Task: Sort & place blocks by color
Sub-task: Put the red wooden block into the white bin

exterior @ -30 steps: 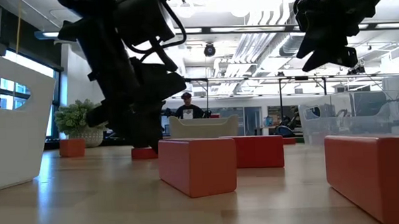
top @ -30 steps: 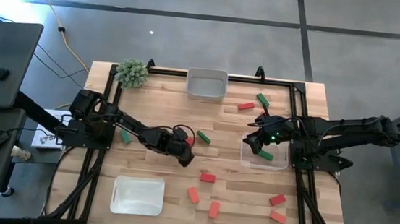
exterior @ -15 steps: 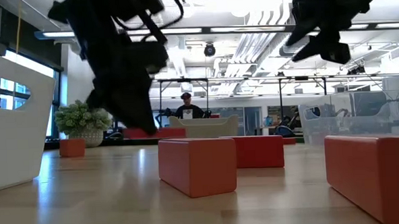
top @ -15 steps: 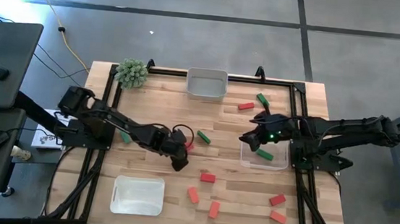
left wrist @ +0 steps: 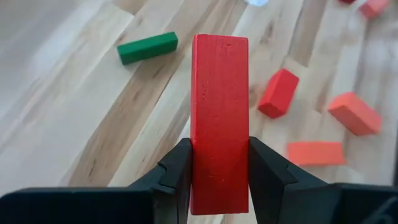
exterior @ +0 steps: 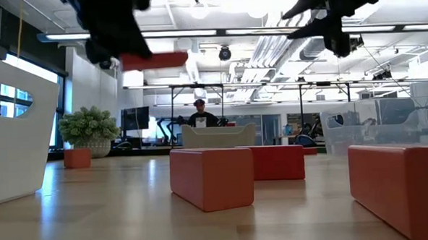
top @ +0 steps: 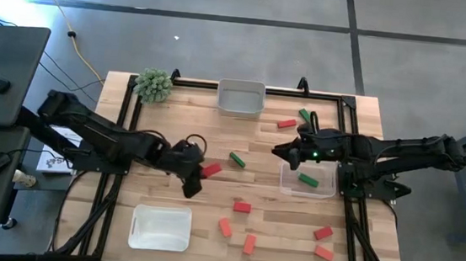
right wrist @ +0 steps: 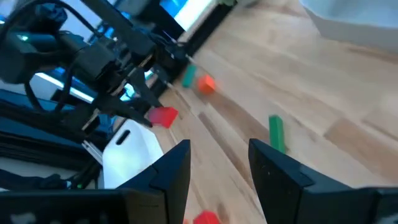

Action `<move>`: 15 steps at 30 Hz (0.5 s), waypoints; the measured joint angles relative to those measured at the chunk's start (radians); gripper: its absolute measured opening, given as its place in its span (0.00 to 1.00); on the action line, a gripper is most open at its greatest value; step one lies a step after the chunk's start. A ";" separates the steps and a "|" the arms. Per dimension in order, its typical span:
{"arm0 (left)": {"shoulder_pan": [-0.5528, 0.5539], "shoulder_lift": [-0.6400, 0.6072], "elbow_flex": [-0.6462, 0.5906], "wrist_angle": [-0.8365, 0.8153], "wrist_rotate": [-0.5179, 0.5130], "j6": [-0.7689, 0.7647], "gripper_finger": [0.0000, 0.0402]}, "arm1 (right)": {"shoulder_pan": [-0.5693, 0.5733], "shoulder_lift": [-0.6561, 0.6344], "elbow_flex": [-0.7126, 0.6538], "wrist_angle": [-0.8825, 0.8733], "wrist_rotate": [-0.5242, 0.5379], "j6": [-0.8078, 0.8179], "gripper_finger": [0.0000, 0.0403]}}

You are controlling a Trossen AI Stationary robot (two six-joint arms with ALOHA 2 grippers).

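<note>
My left arm reaches in from the left edge toward mid-table, its left gripper [top: 202, 171] raised and clamped on a long red block [left wrist: 219, 127]. My right arm stretches in from the right, its right gripper [top: 283, 150] raised, fingers apart, empty.

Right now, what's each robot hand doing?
Left gripper shut on long red block, lifted clear of table. Right gripper open, empty, above clear tray. Nothing in the way.

Both arms are matte black, built of slim jointed links with black cables looped alongside. The right arm [top: 383, 150] carries a small green light near its wrist. Each gripper ends in two angular black fingers [left wrist: 176, 180].
</note>
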 joint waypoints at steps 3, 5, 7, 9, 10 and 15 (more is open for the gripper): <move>-0.021 -0.068 0.002 -0.018 -0.004 0.005 0.23 | 0.000 0.004 0.000 0.046 0.007 -0.049 0.37; -0.041 -0.113 -0.002 -0.053 -0.003 0.007 0.23 | 0.000 0.008 0.000 0.093 0.017 -0.072 0.37; -0.068 -0.142 0.002 -0.050 -0.003 0.024 0.23 | 0.000 0.008 0.000 0.116 0.031 -0.093 0.37; -0.098 -0.178 -0.001 -0.099 0.015 0.048 0.23 | 0.000 0.008 0.000 0.153 0.033 -0.117 0.37; -0.114 -0.190 0.000 -0.102 0.025 0.049 0.23 | 0.000 0.007 0.000 0.163 0.032 -0.132 0.37; -0.228 -0.214 0.002 -0.139 0.027 -0.071 0.24 | 0.000 0.008 0.000 0.180 0.032 -0.149 0.37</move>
